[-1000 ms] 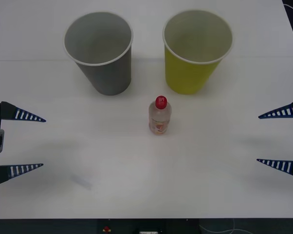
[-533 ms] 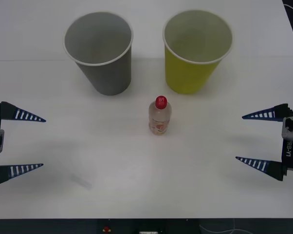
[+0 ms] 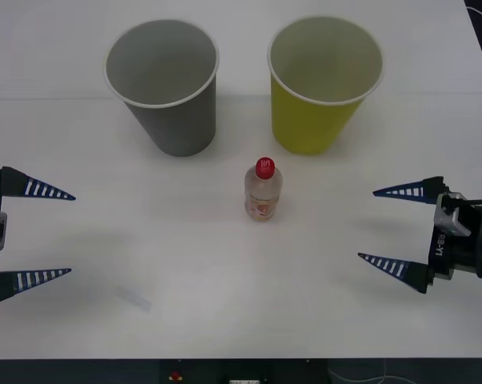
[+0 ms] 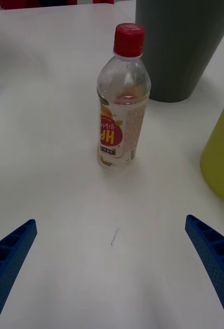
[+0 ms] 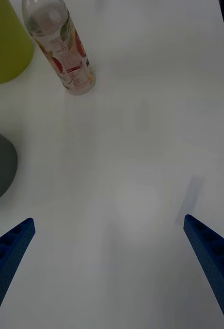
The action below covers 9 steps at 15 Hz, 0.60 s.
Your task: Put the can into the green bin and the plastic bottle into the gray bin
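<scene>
The plastic bottle (image 3: pixel 263 190) stands upright mid-table, clear with a red cap and an orange-and-white label; the right wrist view has the bottle (image 4: pixel 121 100) straight ahead of my fingers, and the left wrist view has the bottle (image 5: pixel 58 43) farther off. Behind it stand the gray bin (image 3: pixel 165 84) on the left and the green bin (image 3: pixel 321 80) on the right. My right gripper (image 3: pixel 389 228) is open, low over the table to the right of the bottle, pointing at it. At the table's left edge my left gripper (image 3: pixel 57 236) waits open. The can is out of view.
The white table (image 3: pixel 225 304) has free room in front of the bottle and on both sides. The gray bin (image 4: pixel 179 46) and green bin (image 4: pixel 222 154) are both to the right of the bottle in the right wrist view. A faint smudge (image 3: pixel 133 298) lies front left.
My right gripper has moved in from the right edge toward the bottle, staying open. The left gripper, the bottle and both bins have not moved.
</scene>
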Each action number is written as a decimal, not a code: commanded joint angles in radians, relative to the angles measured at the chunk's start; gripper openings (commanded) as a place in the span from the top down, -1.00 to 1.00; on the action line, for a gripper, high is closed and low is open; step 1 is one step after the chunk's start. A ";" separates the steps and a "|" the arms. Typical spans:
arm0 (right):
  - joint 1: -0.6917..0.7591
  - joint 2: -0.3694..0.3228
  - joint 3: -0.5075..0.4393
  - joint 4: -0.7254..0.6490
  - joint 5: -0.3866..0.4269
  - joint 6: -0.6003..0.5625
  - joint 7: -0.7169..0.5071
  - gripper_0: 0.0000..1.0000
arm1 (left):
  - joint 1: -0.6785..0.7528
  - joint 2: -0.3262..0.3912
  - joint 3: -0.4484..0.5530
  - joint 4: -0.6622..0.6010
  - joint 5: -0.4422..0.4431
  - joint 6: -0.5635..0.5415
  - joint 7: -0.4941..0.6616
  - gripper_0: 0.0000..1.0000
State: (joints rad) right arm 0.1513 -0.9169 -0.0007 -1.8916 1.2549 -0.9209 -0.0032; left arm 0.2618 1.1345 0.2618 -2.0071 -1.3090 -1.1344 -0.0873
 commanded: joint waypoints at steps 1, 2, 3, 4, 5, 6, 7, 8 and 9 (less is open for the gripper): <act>-0.035 0.041 0.065 0.043 -0.026 0.040 0.019 -1.00 | 0.000 0.000 0.000 0.000 0.000 0.000 0.000 -1.00; -0.044 0.050 0.088 0.054 -0.041 0.059 0.026 -1.00 | 0.000 0.000 0.000 0.000 0.000 0.000 0.000 -1.00; -0.062 0.064 0.123 0.072 -0.058 0.093 0.035 -1.00 | 0.000 0.000 0.000 0.000 0.000 0.000 0.000 -1.00; -0.075 0.076 0.142 0.083 -0.060 0.116 0.042 -1.00 | 0.000 0.000 0.000 0.000 0.000 0.000 0.000 -1.00; -0.093 0.098 0.160 0.101 -0.060 0.135 0.048 -1.00 | 0.000 0.000 0.000 0.000 0.000 0.000 0.000 -1.00; -0.107 0.113 0.168 0.115 -0.061 0.145 0.049 -1.00 | 0.000 0.000 0.000 0.000 0.000 0.000 0.000 -1.00; -0.127 0.136 0.179 0.144 -0.065 0.145 0.057 -1.00 | 0.000 0.000 0.000 0.000 0.000 0.000 0.000 -1.00; -0.141 0.156 0.185 0.169 -0.068 0.145 0.061 -1.00 | 0.000 0.000 0.000 0.000 0.000 0.000 0.000 -1.00; -0.156 0.178 0.189 0.192 -0.071 0.145 0.069 -1.00 | 0.000 0.000 0.000 0.000 0.000 0.000 0.000 -1.00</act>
State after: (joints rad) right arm 0.0064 -0.7546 0.1851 -1.7164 1.1866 -0.7760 0.0605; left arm 0.2618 1.1345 0.2618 -2.0071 -1.3090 -1.1344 -0.0873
